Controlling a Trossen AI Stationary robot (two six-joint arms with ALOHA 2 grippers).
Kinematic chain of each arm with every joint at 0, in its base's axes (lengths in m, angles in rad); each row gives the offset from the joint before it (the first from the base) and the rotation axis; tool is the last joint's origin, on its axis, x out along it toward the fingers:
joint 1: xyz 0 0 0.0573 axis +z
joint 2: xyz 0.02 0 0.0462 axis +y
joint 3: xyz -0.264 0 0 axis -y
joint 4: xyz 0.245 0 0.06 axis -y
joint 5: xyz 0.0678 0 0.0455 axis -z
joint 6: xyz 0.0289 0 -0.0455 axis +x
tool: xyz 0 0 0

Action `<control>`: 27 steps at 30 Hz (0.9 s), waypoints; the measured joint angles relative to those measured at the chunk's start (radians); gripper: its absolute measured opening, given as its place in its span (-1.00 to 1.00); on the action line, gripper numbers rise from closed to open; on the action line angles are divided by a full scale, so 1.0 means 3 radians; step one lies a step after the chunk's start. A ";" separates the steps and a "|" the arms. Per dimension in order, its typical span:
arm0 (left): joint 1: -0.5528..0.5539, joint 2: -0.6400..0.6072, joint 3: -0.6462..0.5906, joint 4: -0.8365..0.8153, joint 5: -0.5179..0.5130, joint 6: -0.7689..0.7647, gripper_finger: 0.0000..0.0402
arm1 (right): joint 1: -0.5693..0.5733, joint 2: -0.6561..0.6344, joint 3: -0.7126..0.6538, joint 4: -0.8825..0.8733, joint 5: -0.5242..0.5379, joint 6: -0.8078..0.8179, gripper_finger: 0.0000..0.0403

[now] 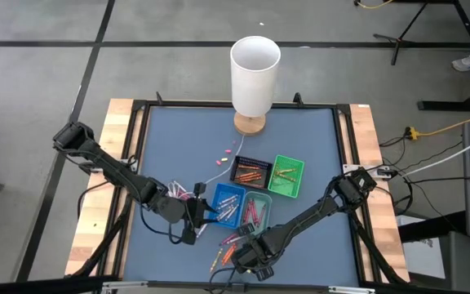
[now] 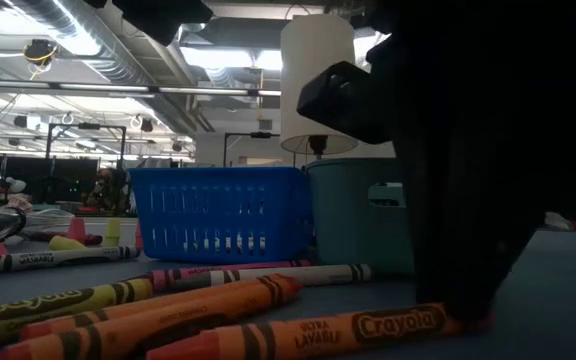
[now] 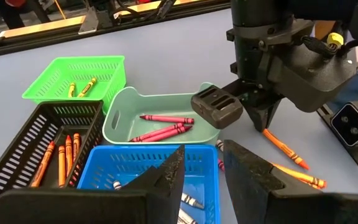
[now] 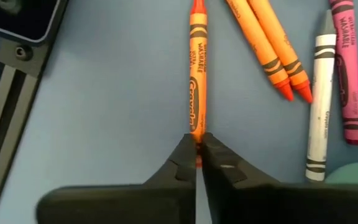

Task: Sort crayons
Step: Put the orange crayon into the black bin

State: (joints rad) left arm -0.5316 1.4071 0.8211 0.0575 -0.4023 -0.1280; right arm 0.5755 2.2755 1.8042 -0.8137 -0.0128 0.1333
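Near front table edge, right gripper (image 4: 197, 163) seen lowered, fingers clamped on end of orange crayon (image 4: 197, 74) lying flat on blue mat (image 4: 104, 118). Beside blue tray (image 3: 154, 168), left gripper (image 3: 201, 171) held with fingers apart, nothing between them.

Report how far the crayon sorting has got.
Done: orange crayons lie in the black tray, yellow ones in the green tray, pink ones in the teal tray, and some in the blue tray. In hand: the right tool is shut on an orange crayon lying on the table. Left: two more orange crayons, a white one and a pink one beside it. The left tool waits open over the blue tray.
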 joint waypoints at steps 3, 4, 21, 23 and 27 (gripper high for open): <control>0.0000 0.0000 0.0000 0.0001 0.0000 -0.0001 -0.53 | 0.0000 -0.0002 0.0000 0.0001 0.0000 0.0000 -0.96; 0.0000 0.0000 0.0000 0.0001 -0.0001 -0.0003 -0.53 | 0.0000 -0.0002 0.0000 0.0002 -0.0001 0.0000 -0.95; 0.0000 0.0001 0.0000 0.0003 -0.0001 -0.0031 -0.53 | 0.0000 -0.0002 0.0000 0.0006 -0.0017 0.0011 -0.91; 0.0000 0.0001 0.0000 0.0003 -0.0001 -0.0090 -0.53 | 0.0000 -0.0002 0.0000 0.0006 -0.0018 0.0087 -0.90; -0.0017 0.0001 0.0000 0.0003 -0.0002 -0.0097 -0.53 | 0.0000 -0.0002 0.0000 0.0007 -0.0020 0.0167 -0.90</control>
State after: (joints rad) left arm -0.5368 1.4075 0.8211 0.0586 -0.4028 -0.1570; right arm 0.5755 2.2749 1.8042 -0.8116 -0.0189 0.1833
